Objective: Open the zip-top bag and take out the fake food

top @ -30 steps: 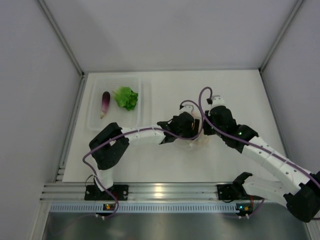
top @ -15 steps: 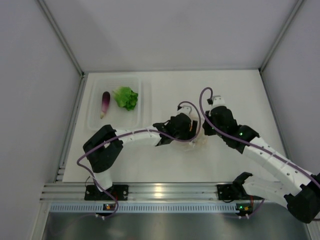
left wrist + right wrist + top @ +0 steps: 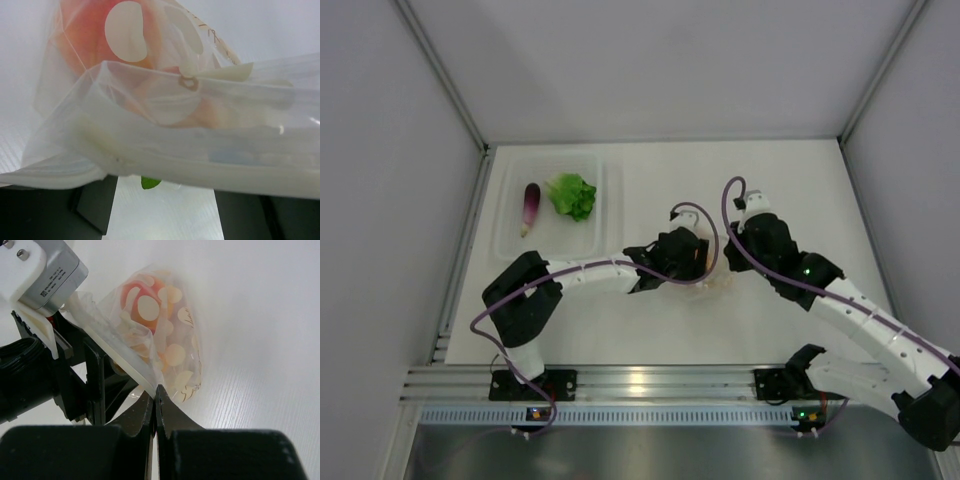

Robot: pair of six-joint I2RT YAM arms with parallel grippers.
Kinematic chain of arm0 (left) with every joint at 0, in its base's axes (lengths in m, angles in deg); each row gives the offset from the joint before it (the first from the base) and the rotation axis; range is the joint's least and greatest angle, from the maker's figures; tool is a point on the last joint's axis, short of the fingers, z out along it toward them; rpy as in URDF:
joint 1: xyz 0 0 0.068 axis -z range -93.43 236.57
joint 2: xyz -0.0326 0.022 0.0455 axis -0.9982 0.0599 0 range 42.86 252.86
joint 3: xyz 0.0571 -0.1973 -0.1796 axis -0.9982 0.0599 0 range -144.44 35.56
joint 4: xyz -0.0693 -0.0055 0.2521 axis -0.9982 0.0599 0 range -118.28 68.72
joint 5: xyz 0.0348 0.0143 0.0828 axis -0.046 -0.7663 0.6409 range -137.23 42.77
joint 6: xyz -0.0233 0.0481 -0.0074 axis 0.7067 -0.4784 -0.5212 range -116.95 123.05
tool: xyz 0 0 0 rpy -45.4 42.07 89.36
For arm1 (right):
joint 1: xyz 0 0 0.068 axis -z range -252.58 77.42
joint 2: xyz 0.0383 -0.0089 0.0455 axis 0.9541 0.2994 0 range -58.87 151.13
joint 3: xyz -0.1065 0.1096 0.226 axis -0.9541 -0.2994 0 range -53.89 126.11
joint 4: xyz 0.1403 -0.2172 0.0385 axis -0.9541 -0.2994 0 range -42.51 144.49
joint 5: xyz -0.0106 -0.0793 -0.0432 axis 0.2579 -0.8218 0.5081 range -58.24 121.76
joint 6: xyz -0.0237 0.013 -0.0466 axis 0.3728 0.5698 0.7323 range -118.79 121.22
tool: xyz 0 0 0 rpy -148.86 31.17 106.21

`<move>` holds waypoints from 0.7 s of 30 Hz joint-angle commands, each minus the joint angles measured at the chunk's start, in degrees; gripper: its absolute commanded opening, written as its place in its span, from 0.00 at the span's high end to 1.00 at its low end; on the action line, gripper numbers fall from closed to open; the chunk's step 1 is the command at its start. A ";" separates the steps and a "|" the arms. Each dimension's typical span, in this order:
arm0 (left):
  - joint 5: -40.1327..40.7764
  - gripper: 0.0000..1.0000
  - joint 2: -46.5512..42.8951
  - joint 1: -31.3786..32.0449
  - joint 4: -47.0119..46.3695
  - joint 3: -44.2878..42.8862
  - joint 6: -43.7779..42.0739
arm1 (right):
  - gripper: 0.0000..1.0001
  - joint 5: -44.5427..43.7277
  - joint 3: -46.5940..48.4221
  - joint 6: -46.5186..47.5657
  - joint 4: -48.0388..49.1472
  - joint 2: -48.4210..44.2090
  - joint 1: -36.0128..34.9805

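The zip-top bag (image 3: 719, 282) (image 3: 172, 352), clear with white dots, hangs at mid-table between my two grippers. An orange-red round fruit (image 3: 144, 294) (image 3: 87, 42) of the fake food shows inside it. My right gripper (image 3: 156, 388) (image 3: 734, 258) is shut on a corner of the bag's zip rim. Against the bag's mouth my left gripper (image 3: 165, 202) (image 3: 696, 264) is open, its jaws wide apart, and the rim (image 3: 165, 162) stretches across just above them. The purple eggplant (image 3: 531, 204) and green lettuce (image 3: 572, 195) lie in the tray.
A rigid clear tray (image 3: 604, 205) sits at the back left of the white table. Grey walls close in the left, right and far sides. A small green bit (image 3: 150, 182) shows under the bag's rim; what it is I cannot tell.
The left arm's elbow swung a little to the left and its wrist shifted slightly at the bag. The right gripper kept its hold and barely moved.
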 commanded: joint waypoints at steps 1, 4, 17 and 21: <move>2.02 0.25 -0.79 -0.26 0.43 -0.74 0.34 | 1.00 0.72 3.00 1.80 1.24 -1.94 -0.85; 0.62 0.19 1.66 -0.26 0.35 -3.03 0.51 | 1.00 2.22 2.82 1.89 1.60 -1.94 -1.11; 0.26 0.14 10.80 -0.17 0.70 -10.94 0.16 | 1.00 3.10 1.76 1.45 1.51 -2.55 -1.20; -1.14 0.14 13.88 -0.17 0.52 -12.52 0.24 | 1.00 3.28 1.59 1.54 1.59 -2.29 -1.20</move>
